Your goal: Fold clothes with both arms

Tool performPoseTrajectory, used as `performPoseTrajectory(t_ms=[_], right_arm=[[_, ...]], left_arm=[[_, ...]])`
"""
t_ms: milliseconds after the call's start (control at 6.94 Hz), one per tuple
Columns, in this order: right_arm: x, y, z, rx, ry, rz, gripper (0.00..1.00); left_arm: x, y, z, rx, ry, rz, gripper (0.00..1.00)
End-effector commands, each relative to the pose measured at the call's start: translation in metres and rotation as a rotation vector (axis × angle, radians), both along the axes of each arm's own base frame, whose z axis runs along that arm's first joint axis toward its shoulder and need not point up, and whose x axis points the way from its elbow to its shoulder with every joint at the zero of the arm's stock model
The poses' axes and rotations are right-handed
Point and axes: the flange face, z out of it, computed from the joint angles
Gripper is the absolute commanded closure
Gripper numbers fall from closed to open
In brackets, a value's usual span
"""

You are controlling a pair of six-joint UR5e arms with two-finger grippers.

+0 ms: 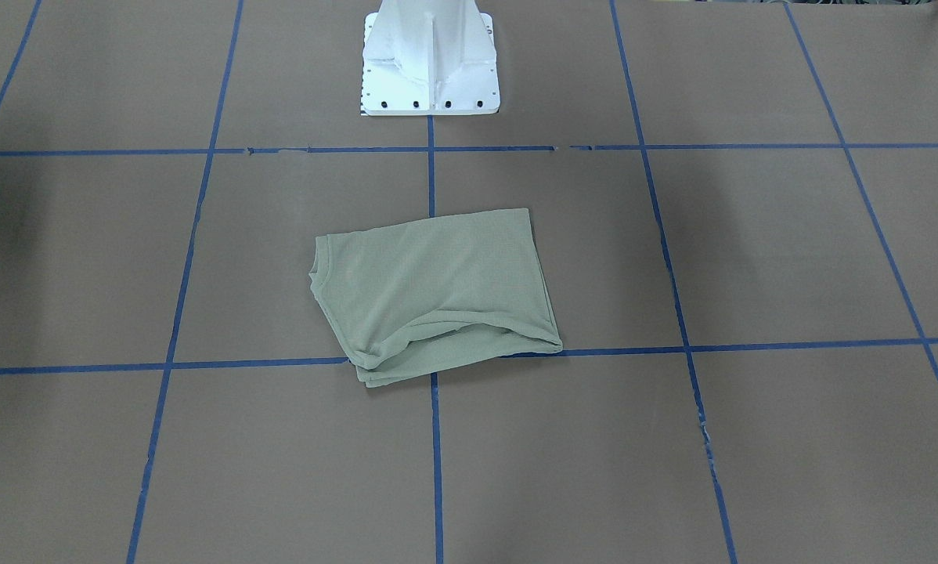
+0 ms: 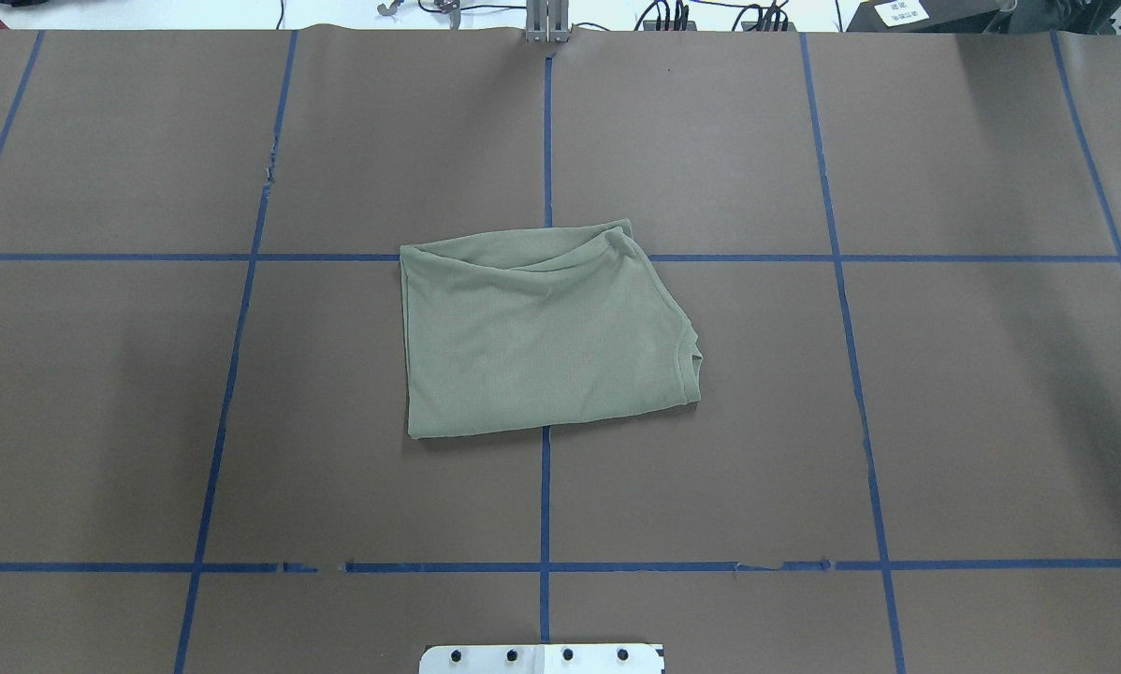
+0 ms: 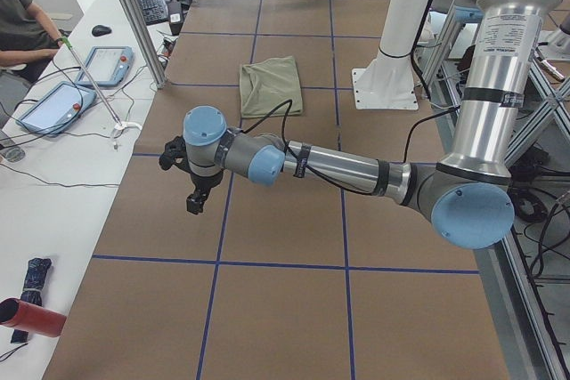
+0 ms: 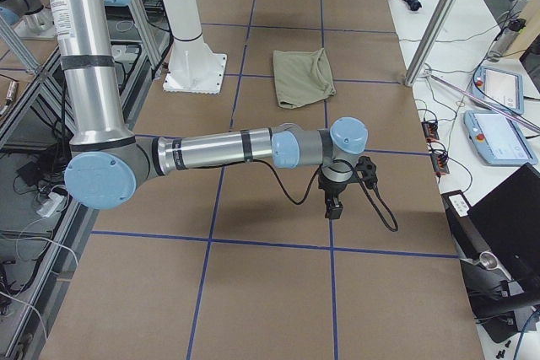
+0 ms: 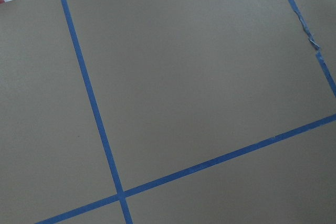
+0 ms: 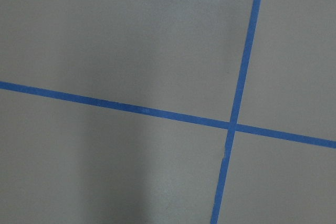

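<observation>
The sage-green clothes (image 1: pixel 434 294) lie folded into a compact rectangle at the table's middle, neck edge toward the robot's right (image 2: pixel 542 337). They also show small in both side views (image 3: pixel 270 84) (image 4: pixel 302 77). Both arms hang far out toward the table's ends, away from the shirt. My left gripper (image 3: pixel 194 202) points down over bare table, and so does my right gripper (image 4: pixel 332 208). From these side views I cannot tell whether either is open or shut. Both wrist views show mostly brown table and blue tape lines.
The white pedestal base (image 1: pixel 430 63) stands behind the shirt. A person (image 3: pixel 18 24) sits at a side bench with control tablets (image 3: pixel 53 104). A laptop lies on the same bench. Aluminium posts (image 3: pixel 134 15) stand at the table edges.
</observation>
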Motion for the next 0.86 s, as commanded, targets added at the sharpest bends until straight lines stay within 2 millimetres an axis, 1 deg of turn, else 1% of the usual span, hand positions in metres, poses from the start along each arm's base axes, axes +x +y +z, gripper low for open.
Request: performPoseTrajectory(t_ms=[0, 576, 721], right_arm=[[0.000, 0.000, 0.004, -0.008, 0.001, 0.000, 0.00], [0.000, 0.003, 0.010, -0.020, 0.004, 0.000, 0.00], [0.002, 0.005, 0.014, -0.030, 0.005, 0.003, 0.00]], left_arm=[[-0.001, 0.000, 0.000, 0.001, -0.001, -0.001, 0.00], [0.000, 0.000, -0.006, 0.016, 0.001, 0.000, 0.00], [-0.001, 0.001, -0.006, 0.019, -0.001, 0.001, 0.00]])
